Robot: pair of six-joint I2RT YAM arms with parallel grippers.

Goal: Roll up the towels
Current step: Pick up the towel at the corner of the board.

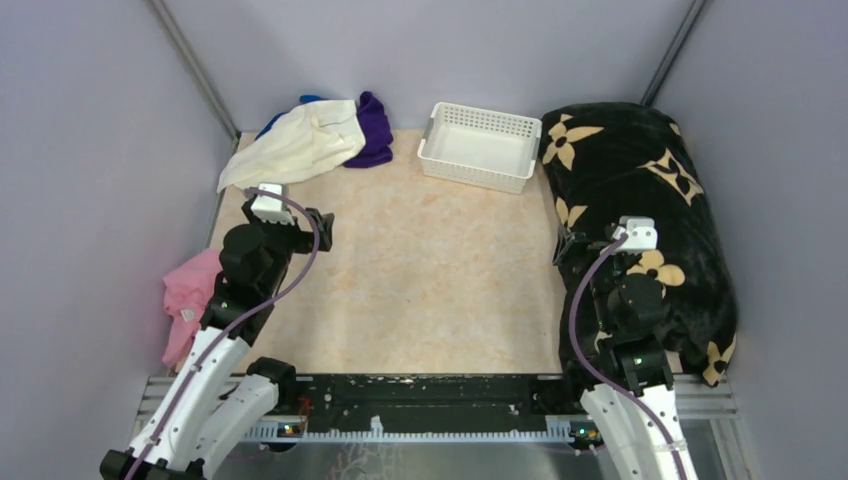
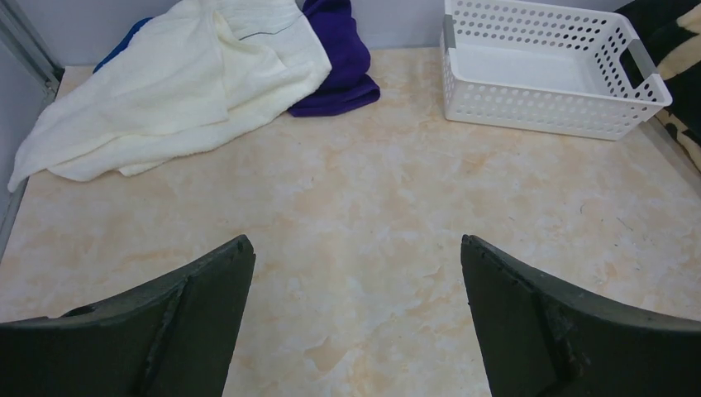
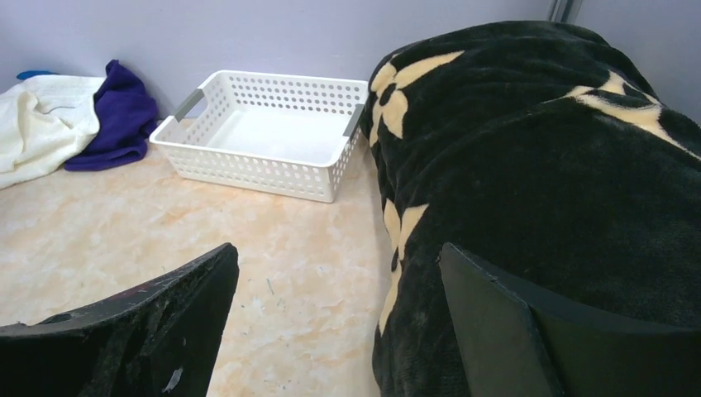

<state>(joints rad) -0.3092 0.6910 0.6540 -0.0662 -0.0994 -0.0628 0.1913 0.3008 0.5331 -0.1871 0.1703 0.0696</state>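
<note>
Tabletop [image 1: 420, 270]: blue towel [image 1: 290, 108] mostly hidden under cream towel [image 1: 300, 145]; both grippers released.

You have three towels heaped at the far left corner: one cream-white towel [image 1: 300, 145], one dark purple towel [image 1: 374, 130], one blue towel [image 1: 272, 122] barely showing. Add one white basket [image 1: 480, 147], one black flowered blanket [image 1: 640, 210], one pink cloth [image 1: 192, 300], and two arms.
</note>
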